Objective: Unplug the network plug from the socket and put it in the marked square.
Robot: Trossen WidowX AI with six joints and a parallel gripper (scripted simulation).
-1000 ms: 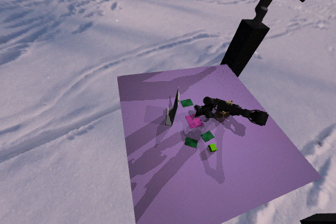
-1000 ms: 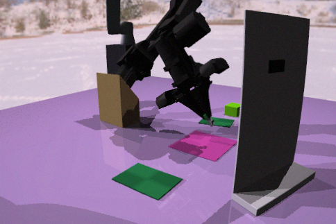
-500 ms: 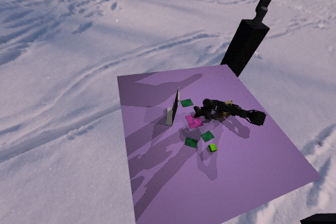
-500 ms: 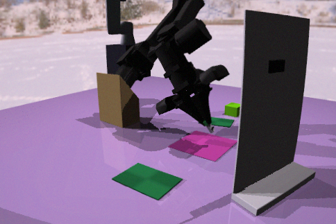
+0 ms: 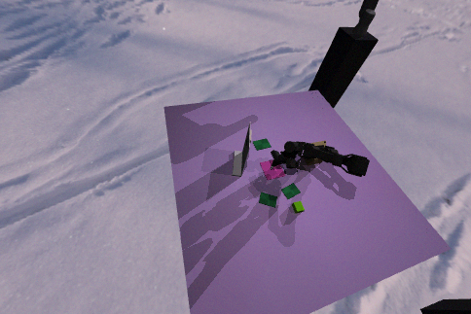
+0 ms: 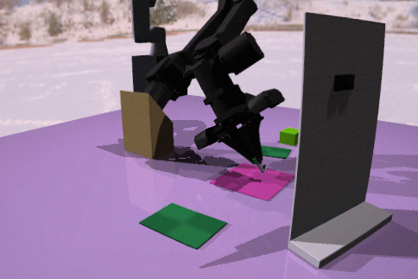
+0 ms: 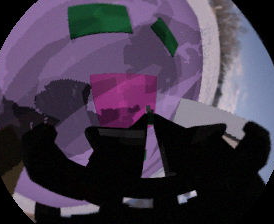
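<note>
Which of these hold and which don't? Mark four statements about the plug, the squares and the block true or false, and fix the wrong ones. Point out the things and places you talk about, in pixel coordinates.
1. The gripper [image 6: 262, 168] [image 7: 149, 116] is shut on the plug [image 6: 261, 166] [image 7: 150, 116]. True.
2. The plug is seated in the socket on the upright panel [image 6: 337, 137] [image 5: 246, 152]. False: it is out of the panel, between the fingertips.
3. Three green squares lie on the table [image 5: 234, 261] [image 6: 65, 206]. True.
4. The lime block [image 5: 298, 207] [image 6: 288, 136] stands on the magenta square [image 5: 271, 169] [image 6: 255, 180] [image 7: 124, 95]. False: it stands on the table, apart from that square.
</note>
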